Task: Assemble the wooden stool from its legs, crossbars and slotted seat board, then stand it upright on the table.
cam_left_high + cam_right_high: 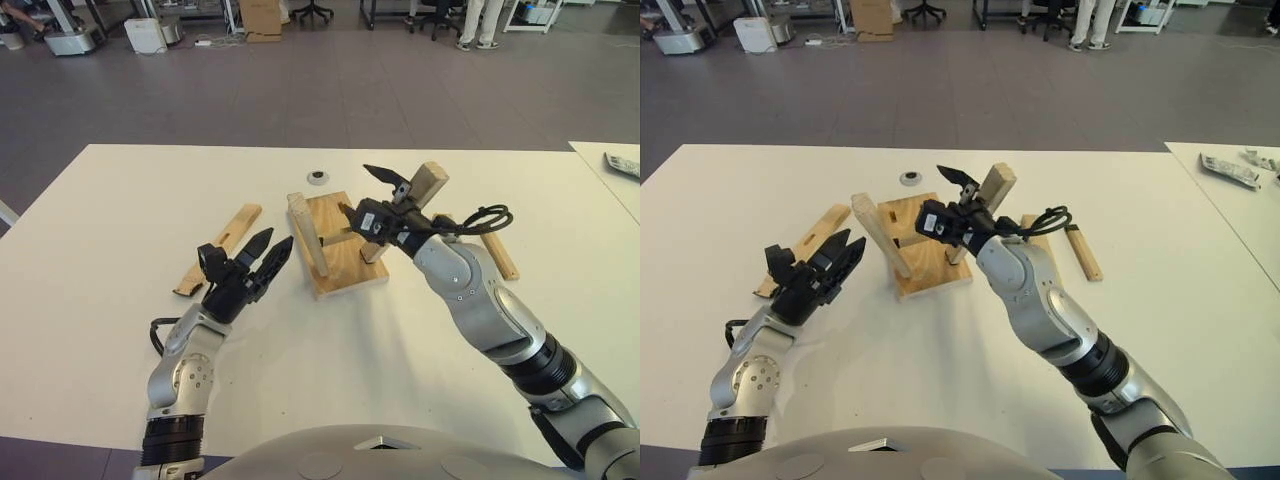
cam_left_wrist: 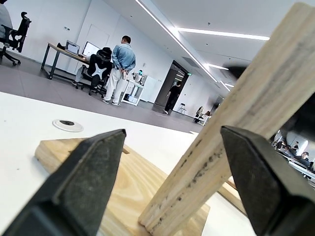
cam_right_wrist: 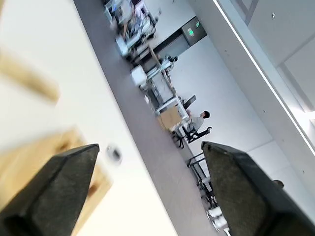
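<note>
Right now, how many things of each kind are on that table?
Seat board: 1
Legs standing on it: 2
Crossbar between them: 1
Loose sticks, one left, two right: 3
Disc: 1
Total: 8 in plain sight

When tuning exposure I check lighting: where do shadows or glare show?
Left eye view: soft, faint shadows under the flat pale wooden seat board and black left gripper on the white table. Left wrist view: bright ceiling light strips, no harsh glare.
</note>
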{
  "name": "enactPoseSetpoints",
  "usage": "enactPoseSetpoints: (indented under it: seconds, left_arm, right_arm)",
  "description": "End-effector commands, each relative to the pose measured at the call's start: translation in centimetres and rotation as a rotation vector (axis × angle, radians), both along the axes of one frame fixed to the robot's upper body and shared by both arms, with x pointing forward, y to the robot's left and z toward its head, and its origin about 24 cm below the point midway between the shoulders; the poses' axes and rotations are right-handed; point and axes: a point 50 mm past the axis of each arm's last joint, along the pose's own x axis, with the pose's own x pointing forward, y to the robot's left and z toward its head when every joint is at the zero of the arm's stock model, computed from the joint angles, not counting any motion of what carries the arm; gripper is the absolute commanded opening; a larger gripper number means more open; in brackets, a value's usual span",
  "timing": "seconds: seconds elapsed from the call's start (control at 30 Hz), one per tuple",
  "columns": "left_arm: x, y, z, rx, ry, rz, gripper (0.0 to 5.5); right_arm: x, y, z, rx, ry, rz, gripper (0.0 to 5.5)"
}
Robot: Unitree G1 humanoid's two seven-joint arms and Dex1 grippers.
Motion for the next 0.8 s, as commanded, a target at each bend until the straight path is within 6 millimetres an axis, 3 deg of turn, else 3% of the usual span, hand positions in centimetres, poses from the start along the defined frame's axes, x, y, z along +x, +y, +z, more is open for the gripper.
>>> enactPoseSetpoints:
  seconds: [0.03,0.07,0.13,0.2,0.27,0.37,0.5,0.67,0.8]
  left_arm:
    - [0.4,0.0,0.5,0.034,-0.029,0.045,3.54]
    - [0.4,0.1,0.6,0.047,-0.032,0.068,3.54]
    - [0.5,0.6,0.4,0.111,-0.017,0.159,3.54]
    - [-0.2,0.5,0.6,0.171,-0.026,0.248,3.54]
    - [-1.3,-0.3,2.1,0.186,-0.117,0.325,3.54]
    - [-2.7,-1.1,4.5,0.198,-0.289,0.400,3.54]
    - [-4.1,-1.5,6.3,0.211,-0.420,0.372,3.54]
    - [-3.3,-2.8,6.1,0.206,-0.400,0.304,3.54]
    - [-2.7,-3.2,5.4,0.219,-0.367,0.243,3.54]
  right_arm:
    - [0.9,-4.8,10.3,0.428,-0.208,-0.049,3.89]
    - [1.5,-6.8,10.8,0.464,-0.216,-0.112,3.89]
    - [3.0,-10.3,8.7,0.379,-0.178,-0.272,3.89]
    - [3.4,-12.9,3.9,0.298,-0.069,-0.387,3.89]
    - [2.5,-14.1,-0.5,0.254,0.037,-0.433,3.89]
    - [1.3,-12.6,-3.3,0.268,0.116,-0.384,3.89]
    - [0.5,-11.1,-4.3,0.258,0.147,-0.311,3.89]
    - [-0.1,-9.1,-4.0,0.223,0.151,-0.193,3.89]
    - [0.0,-9.6,-4.5,0.173,0.150,-0.199,3.89]
